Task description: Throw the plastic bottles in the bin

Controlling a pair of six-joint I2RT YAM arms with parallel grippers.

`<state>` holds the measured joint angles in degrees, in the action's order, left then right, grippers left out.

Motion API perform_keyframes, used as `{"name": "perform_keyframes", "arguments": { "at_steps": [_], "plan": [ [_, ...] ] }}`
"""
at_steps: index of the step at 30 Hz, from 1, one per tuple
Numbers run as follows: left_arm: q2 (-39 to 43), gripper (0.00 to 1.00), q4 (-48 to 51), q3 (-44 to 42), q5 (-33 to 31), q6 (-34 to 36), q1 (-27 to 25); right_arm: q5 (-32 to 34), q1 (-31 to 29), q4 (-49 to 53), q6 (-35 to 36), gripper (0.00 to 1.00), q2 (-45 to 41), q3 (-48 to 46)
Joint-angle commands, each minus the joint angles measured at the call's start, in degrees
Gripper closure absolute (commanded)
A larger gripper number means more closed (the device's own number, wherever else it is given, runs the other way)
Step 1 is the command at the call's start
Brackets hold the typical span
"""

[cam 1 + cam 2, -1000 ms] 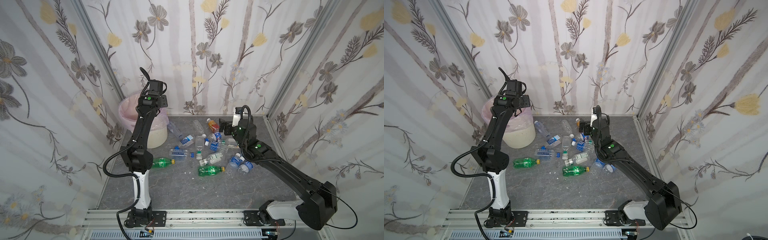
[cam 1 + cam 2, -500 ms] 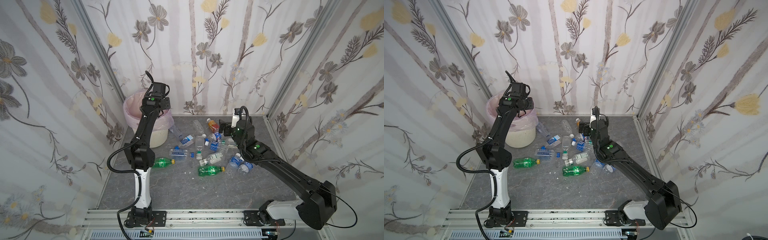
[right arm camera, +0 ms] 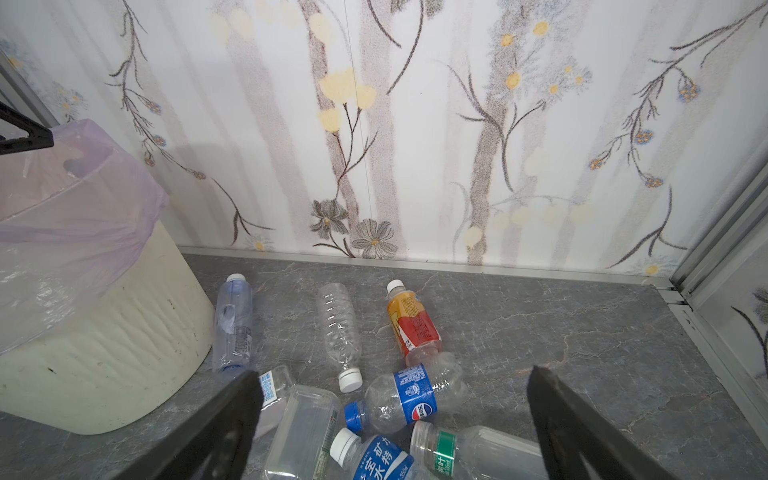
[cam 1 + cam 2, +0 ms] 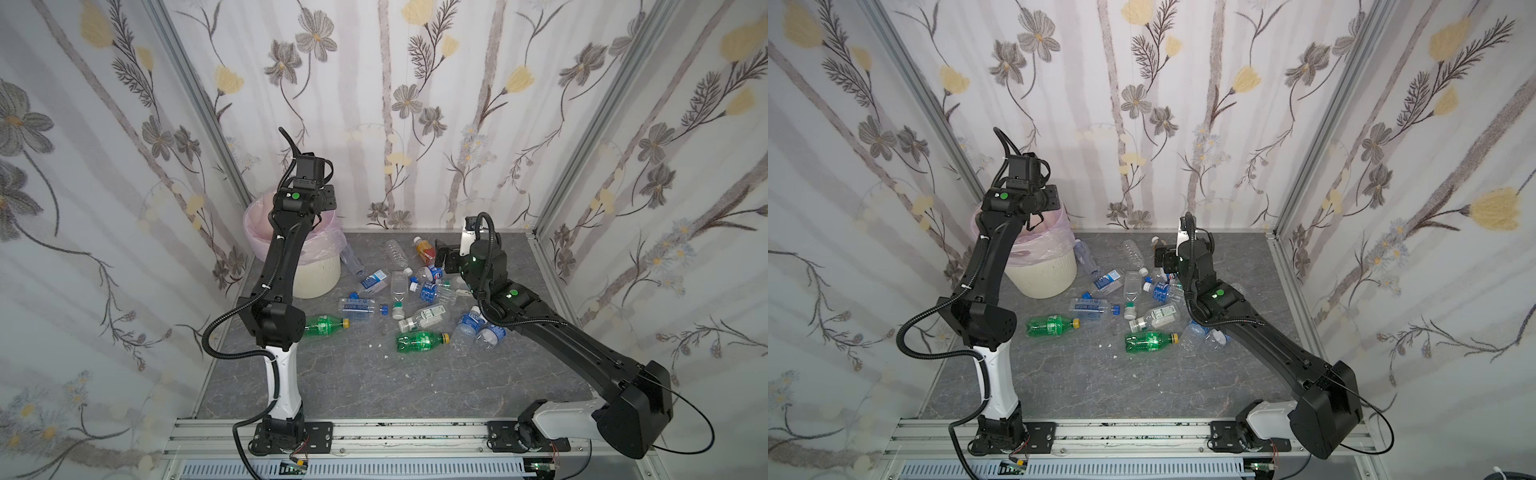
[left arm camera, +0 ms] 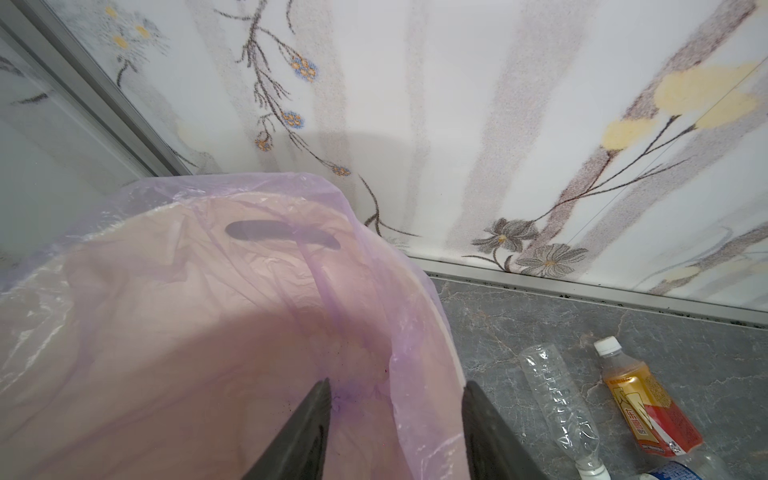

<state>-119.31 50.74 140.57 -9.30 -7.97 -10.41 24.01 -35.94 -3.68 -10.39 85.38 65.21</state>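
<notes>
In both top views the plastic bottles (image 4: 399,286) lie scattered on the grey marbled worktop (image 4: 374,382), in a loose cluster between the two arms. Two green bottles (image 4: 419,341) lie nearest the front, one of them beside the left arm's elbow. An orange-red bottle (image 4: 424,249) lies at the back near the wall. The bin (image 4: 318,278) stands in the back left corner, lined with a pink bag (image 4: 257,224), and a pale bottle lies just beside its foot. The left arm arches up with its wrist above the bin's opening, while the right arm stretches low over the back of the cluster. In the left wrist view the left gripper (image 5: 397,388) hangs over the bin's mouth, its fingers (image 5: 311,424) parted with nothing between them. Only crumpled bag shows below, and what lies inside the bin cannot be made out. A clear crushed bottle (image 5: 557,411) and the orange-red one lie on the worktop near the bin. In the right wrist view the right gripper (image 3: 395,378) is spread wide and empty, poised over a blue-labelled bottle (image 3: 409,399) with a blue cap. Whether it touches that bottle cannot be told. More bottles lie around it, and the bin stands off to one side.
</notes>
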Motion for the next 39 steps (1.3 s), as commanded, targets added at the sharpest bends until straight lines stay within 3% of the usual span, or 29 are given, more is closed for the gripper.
{"name": "perform_keyframes", "arguments": {
  "at_steps": [1,14,22,30,36,39],
  "plan": [
    [-1.2,0.48,-0.8,0.8,1.9,-0.9,-0.6,0.6,-0.1,-1.0,0.0,0.0,0.4,0.6],
    [-5.8,0.55,-0.6,-0.4,0.1,0.7,-3.4,0.5,-0.2,-0.9,-0.7,0.0,-0.4,-1.0],
    [-4.5,0.67,-0.5,-3.1,-2.0,3.7,-3.4,0.5,-0.2,-1.3,-1.1,0.0,-0.2,-1.4],
    [-3.8,0.74,-0.7,-3.9,2.5,5.3,-3.5,0.6,-0.2,-1.6,-2.3,0.0,-0.4,-2.1],
    [-3.8,0.91,-1.2,-3.6,4.5,5.8,-4.3,1.0,-0.2,-1.9,-2.5,0.0,-1.0,-2.7],
    [-4.0,0.91,-1.3,-3.7,5.1,7.2,-5.1,1.2,-0.2,-2.2,-2.7,0.0,-1.3,-3.1]
  ]
}}
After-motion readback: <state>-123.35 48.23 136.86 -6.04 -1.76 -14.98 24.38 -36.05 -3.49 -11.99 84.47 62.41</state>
